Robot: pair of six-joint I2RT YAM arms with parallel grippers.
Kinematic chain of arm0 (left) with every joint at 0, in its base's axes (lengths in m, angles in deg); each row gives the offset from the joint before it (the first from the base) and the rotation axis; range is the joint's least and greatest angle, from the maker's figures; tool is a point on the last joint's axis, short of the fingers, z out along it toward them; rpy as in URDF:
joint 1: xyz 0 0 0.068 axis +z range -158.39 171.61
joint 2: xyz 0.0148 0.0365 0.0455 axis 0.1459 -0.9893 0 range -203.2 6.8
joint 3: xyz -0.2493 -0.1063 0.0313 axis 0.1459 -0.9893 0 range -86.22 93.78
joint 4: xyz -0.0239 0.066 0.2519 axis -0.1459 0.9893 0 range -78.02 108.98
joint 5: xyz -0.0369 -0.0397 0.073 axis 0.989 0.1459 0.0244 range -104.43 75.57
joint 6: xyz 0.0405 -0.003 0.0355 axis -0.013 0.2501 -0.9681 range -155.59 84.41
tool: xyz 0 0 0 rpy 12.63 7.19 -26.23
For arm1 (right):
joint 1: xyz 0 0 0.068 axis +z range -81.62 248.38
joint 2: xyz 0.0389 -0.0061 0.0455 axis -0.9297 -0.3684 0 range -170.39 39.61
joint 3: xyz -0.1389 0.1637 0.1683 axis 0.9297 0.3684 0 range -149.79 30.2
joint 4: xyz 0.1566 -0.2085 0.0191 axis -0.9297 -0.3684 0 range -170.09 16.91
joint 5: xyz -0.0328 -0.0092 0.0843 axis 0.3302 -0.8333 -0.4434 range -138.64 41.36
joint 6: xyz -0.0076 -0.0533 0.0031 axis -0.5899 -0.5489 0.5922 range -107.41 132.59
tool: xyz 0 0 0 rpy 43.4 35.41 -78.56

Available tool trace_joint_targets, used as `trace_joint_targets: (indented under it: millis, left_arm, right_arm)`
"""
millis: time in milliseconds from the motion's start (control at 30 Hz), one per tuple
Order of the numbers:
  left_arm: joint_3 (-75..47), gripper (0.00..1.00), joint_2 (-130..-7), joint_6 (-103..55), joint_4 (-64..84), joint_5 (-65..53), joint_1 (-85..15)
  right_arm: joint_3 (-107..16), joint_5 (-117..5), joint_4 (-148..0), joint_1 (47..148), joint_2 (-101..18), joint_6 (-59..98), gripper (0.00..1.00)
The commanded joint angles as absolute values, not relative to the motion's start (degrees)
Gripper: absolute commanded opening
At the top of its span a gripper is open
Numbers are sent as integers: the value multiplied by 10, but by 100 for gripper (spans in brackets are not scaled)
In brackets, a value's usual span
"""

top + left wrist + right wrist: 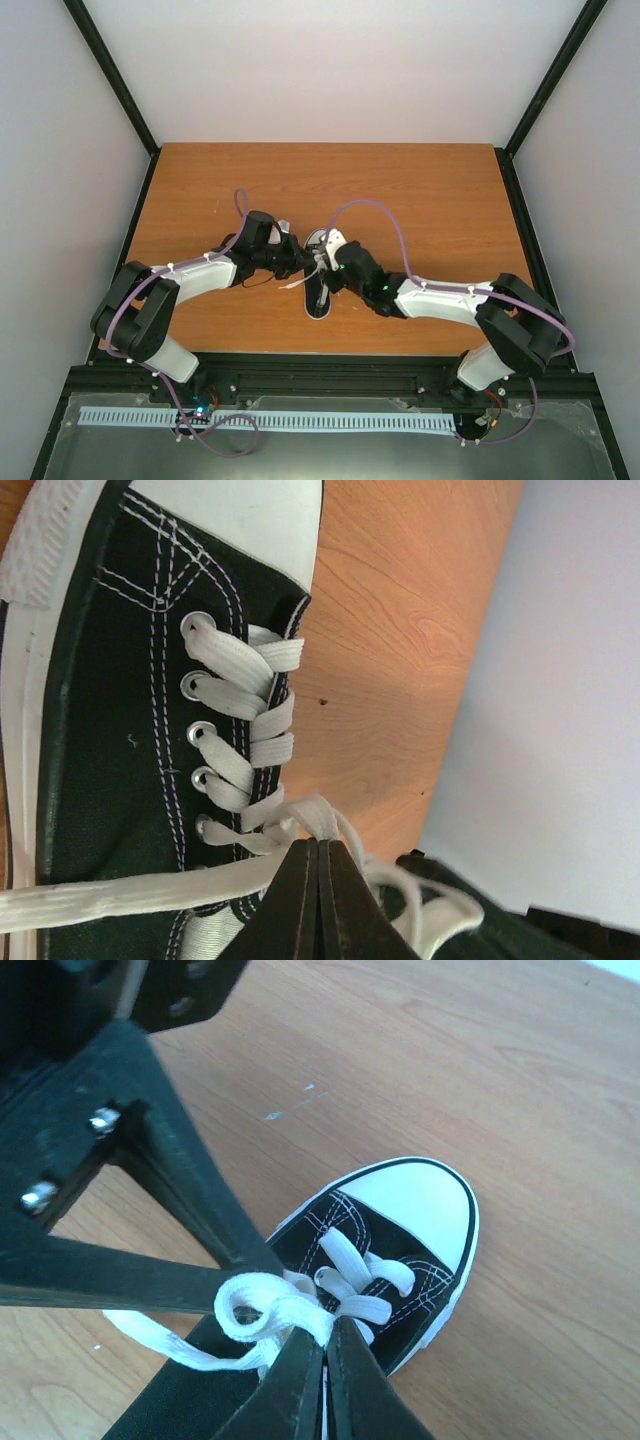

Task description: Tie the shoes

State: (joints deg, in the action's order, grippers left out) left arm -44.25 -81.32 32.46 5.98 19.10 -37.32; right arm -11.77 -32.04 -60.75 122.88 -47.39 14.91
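- White walls (pixel 300 70) enclosed the wooden tabletop (pixel 420 200); the sneaker (pixel 320 303) lay at its middle, toe far.
- Left hand (pixel 318 845) and right hand (pixel 327 1332) each clamped tight on the laces (pixel 240 705).
- Likely mid-knot; next, pull outward evenly.

An orange-brown wooden tabletop (pixel 420 190) is spread beneath the left gripper (pixel 303 264); plain white panel walls (pixel 330 60), held in black metal framing (pixel 118 85), are seen beyond it.
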Motion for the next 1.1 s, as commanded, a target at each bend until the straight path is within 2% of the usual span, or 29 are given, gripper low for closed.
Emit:
trace_joint_targets:
  millis: [0, 267, 600, 1067]
  left_arm:
    - [-426, 1, -805, 303, 78, 176, -376]
    - [-428, 1, -781, 272, 114, 126, -375]
    - [-447, 1, -779, 258, 119, 100, -376]
    - [-480, 1, -761, 232, 139, 55, -349]
  right_arm:
    - [-102, -486, -598, 1180, -454, 215, 3]
    - [-95, -566, -617, 1129, -445, 272, 3]
    - [-89, -594, -665, 1086, -445, 354, 3]
    - [-81, -632, -676, 1053, -459, 381, 3]
